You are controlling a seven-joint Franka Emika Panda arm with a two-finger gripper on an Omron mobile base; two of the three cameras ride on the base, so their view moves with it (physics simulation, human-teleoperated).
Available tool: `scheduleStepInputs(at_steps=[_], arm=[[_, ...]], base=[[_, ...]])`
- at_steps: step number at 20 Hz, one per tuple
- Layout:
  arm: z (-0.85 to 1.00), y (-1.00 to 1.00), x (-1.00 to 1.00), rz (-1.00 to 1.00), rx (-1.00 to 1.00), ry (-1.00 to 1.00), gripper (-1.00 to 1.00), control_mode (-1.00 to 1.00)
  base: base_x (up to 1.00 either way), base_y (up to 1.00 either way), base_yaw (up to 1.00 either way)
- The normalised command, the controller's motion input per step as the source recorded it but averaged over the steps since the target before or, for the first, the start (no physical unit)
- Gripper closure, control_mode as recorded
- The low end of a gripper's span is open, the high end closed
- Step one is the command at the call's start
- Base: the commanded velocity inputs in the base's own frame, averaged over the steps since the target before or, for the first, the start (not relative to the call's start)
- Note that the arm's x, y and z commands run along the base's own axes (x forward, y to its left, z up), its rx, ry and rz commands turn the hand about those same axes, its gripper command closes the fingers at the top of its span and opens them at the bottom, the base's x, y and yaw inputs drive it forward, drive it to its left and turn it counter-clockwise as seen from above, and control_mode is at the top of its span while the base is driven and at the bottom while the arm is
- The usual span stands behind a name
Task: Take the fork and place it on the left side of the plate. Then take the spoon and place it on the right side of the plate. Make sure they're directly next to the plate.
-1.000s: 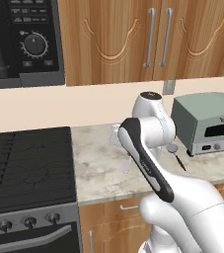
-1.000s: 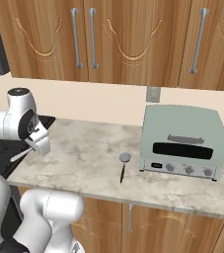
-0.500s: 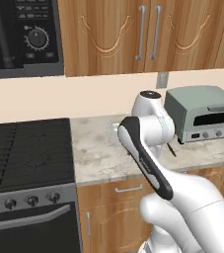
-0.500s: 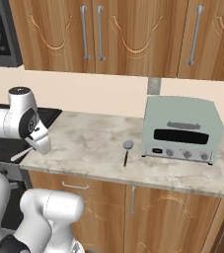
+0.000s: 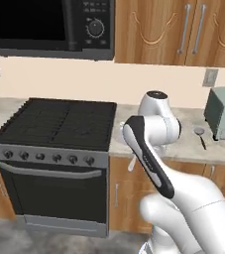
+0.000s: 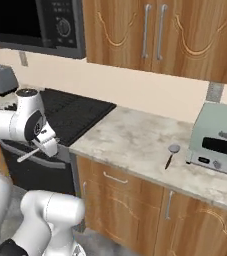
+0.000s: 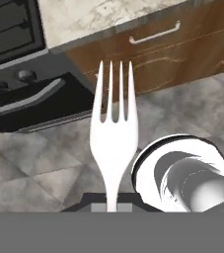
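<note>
Pale silver-grey, the fork (image 7: 112, 133) stands straight out ahead of the jaws, which are clamped on its handle, tines pointing away over the floor and stove front; a grip near the neck presumably leaves the tines free for laying down. The gripper (image 6: 44, 145) hangs off the counter's (image 6: 135, 145) edge, the dark spoon (image 6: 171, 154) well apart beyond it on the counter.

Base driven leftward since a second ago — whole scene slid right in both base views. Stove (image 5: 59, 124) and microwave (image 5: 49, 25) now much fuller in the left base view, toaster oven (image 6: 220, 145) pushed toward the right edge, spoon (image 6: 171, 155) carried along with the counter (image 6: 135, 145). Arm pose unaltered against the base — gripper (image 6: 45, 145) clamped on the fork (image 7: 112, 138) as before.
</note>
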Motion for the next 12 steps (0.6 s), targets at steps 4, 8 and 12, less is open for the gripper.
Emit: scheduleStepInputs(at_steps=[4,8,12], arm=[[0.00,0.00,0.00,0.00,0.00,0.00,1.00,1.00],[0.00,0.00,0.00,0.00,0.00,0.00,1.00,1.00],[0.00,0.00,0.00,0.00,0.00,0.00,1.00,1.00]], base=[[-0.12,0.05,1.00],[-0.08,0.00,1.00],[-0.05,0.00,1.00]])
